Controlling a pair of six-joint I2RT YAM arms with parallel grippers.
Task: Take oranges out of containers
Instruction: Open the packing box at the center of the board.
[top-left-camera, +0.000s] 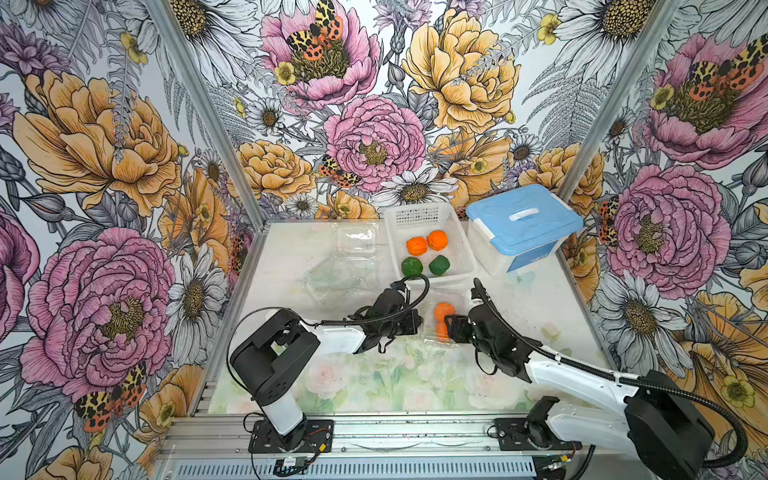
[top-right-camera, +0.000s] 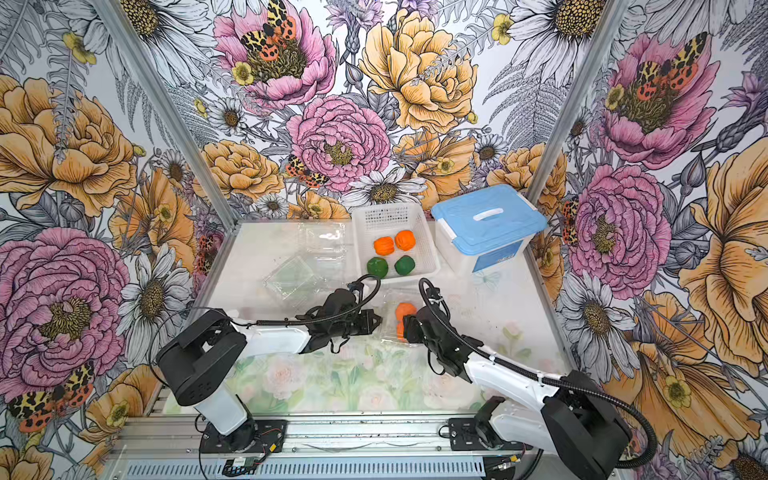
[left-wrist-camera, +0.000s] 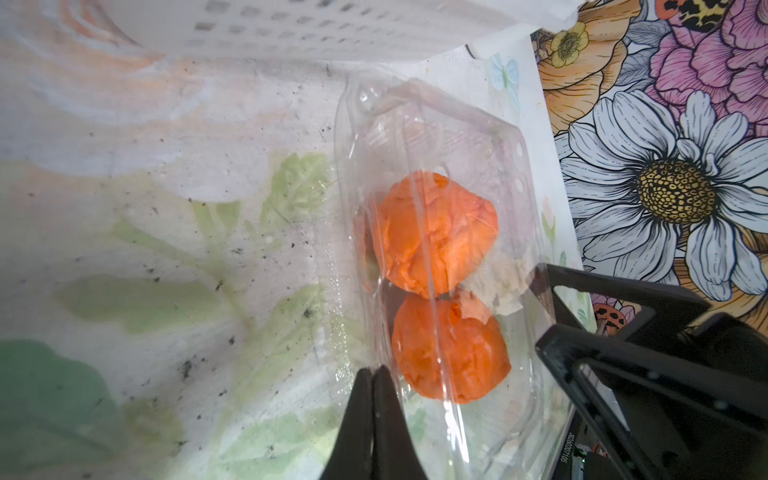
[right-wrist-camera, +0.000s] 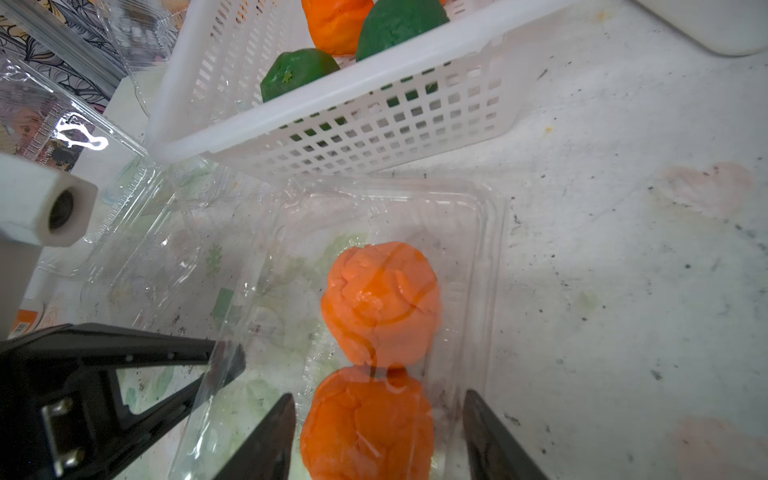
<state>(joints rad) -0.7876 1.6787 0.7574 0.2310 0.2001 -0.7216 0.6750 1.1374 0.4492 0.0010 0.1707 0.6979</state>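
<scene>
Your left gripper (left-wrist-camera: 372, 409): jaws together, pinching edge of lid (right-wrist-camera: 216, 415) of clamshell box (right-wrist-camera: 486, 257), mid-desk (top-left-camera: 540, 299). Your right gripper (right-wrist-camera: 379, 395): jaws apart, straddling nearer orange (right-wrist-camera: 365, 432) inside box; second orange (right-wrist-camera: 380, 303) touching it. White basket (top-left-camera: 428, 216) just behind holds two orange fruits (top-left-camera: 417, 246), two green fruits (top-left-camera: 412, 266).

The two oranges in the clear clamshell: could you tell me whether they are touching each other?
Touching. The left wrist view shows one orange meeting the other orange with no gap, inside the clamshell.
</scene>
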